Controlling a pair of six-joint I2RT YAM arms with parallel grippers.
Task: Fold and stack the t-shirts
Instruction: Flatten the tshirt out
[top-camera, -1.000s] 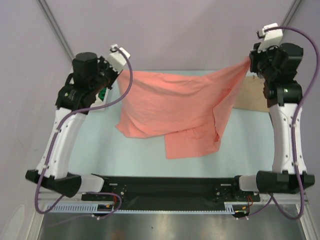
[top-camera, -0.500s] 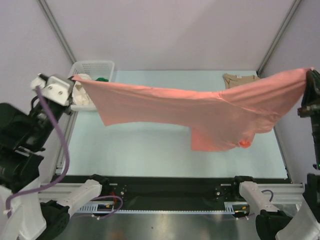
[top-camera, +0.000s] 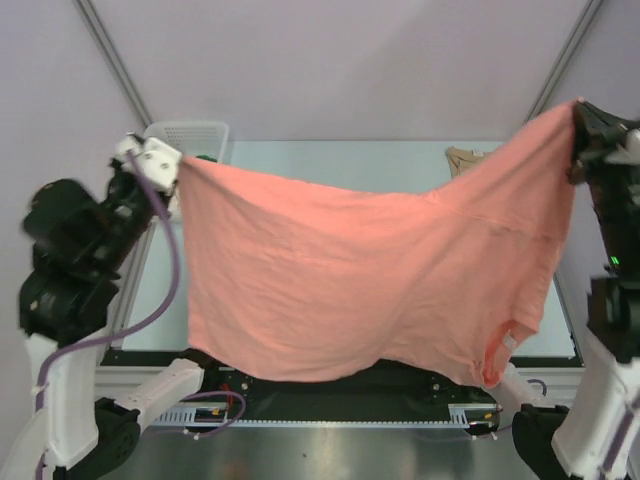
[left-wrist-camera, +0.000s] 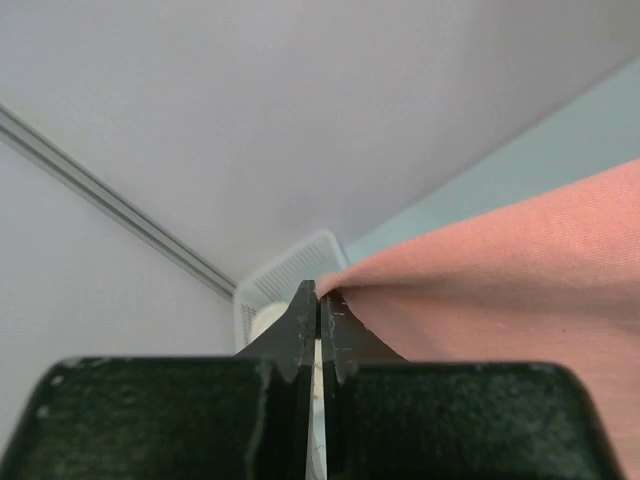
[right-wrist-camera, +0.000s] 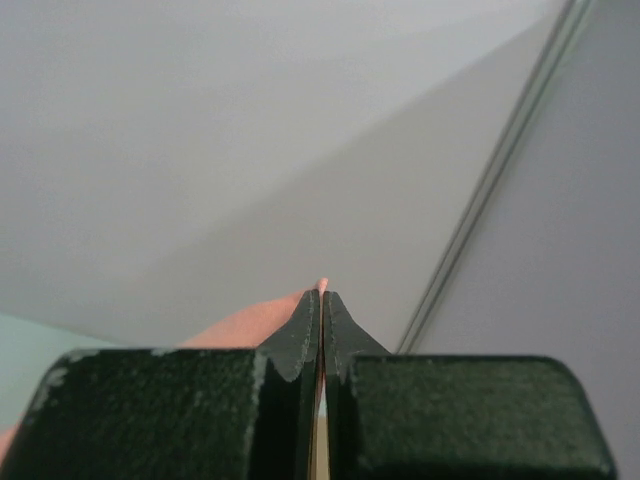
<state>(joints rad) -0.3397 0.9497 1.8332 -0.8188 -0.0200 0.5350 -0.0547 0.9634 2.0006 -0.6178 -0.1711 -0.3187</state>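
Observation:
The large salmon-pink t-shirt (top-camera: 350, 280) hangs spread in the air between both raised arms, well above the table. My left gripper (top-camera: 178, 160) is shut on its left top corner; the left wrist view shows the cloth (left-wrist-camera: 500, 270) pinched at the fingertips of my left gripper (left-wrist-camera: 321, 292). My right gripper (top-camera: 577, 105) is shut on the right top corner; a sliver of pink cloth (right-wrist-camera: 250, 325) shows at the tips of my right gripper (right-wrist-camera: 322, 291). A tan t-shirt (top-camera: 470, 160) lies at the table's back right, mostly hidden behind the pink one.
The white lattice basket (top-camera: 190, 135) stands at the back left behind my left gripper, also in the left wrist view (left-wrist-camera: 290, 280), with pale cloth inside. The hanging shirt hides most of the pale table (top-camera: 330, 160). Frame posts rise at both back corners.
Both arms have lifted the shirt from the table, pulled it taut, then raised its top corners; it now hangs down as a wide sheet toward the camera.

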